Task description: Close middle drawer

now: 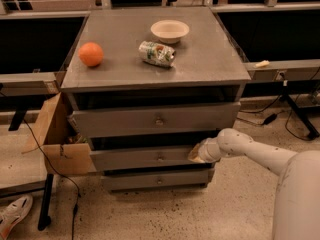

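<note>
A grey desk (210,59) with three drawers was seen from above, standing on a pale speckled floor (235,209). On its flat top an orange (91,54) was set near the left edge, a crumpled drink can (157,53) was laid on its side near the middle, and a pale bowl (170,31) was placed upright just behind the can, apart from it. The right part of the top was left bare.

The middle drawer (130,159), second of the three tiers, was found slightly pulled out, with a dark gap above its front and its small round knob (160,158) at the centre. The top drawer (125,120) was also pushed forward of the frame, and the lowest drawer (130,180) was set further back.

The gripper (196,155) was held against the right end of the middle drawer's front, at the end of a white arm (255,151) that was reached in from the lower right. Whether it was spread or closed could not be told.

An open cardboard box (55,134) was pressed against the left side of the desk, level with the upper two drawers. A thin cable (50,159) was trailed across the floor beneath it, and a shoe (12,215) was seen at the lower left corner. Dark benches were ranged behind on both sides. Open floor was left in front of the desk and to its right.
</note>
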`<state>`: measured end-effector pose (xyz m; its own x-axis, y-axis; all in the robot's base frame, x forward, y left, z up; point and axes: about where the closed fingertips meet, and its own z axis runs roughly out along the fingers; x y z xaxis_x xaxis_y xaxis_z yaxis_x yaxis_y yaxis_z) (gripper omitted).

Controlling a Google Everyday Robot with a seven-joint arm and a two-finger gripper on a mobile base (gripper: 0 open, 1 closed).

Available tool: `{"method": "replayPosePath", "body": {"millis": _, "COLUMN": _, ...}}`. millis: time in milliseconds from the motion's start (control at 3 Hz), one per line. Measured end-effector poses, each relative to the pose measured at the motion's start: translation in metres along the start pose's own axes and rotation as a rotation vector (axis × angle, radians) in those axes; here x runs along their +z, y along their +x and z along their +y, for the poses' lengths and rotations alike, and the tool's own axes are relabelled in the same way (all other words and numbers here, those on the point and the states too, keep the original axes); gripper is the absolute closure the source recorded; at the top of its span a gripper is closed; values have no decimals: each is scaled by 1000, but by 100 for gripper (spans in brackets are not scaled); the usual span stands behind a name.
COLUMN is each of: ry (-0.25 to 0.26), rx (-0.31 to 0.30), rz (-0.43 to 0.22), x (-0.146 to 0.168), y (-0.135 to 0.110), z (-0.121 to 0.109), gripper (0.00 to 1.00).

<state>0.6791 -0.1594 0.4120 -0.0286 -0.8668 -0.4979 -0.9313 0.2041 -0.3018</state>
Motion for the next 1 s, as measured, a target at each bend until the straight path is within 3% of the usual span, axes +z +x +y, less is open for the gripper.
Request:
{"method": "replayPosePath", "body": {"millis": 333, "ry": 18, "rx": 21, "rz": -13, "x": 0, "y": -4, "z": -2, "gripper": 100}}
{"method": "replayPosePath", "body": {"millis": 1000, "ry": 70, "rx": 151, "rz": -50, "x": 0, "y": -11, "z": 11, "gripper": 100}}
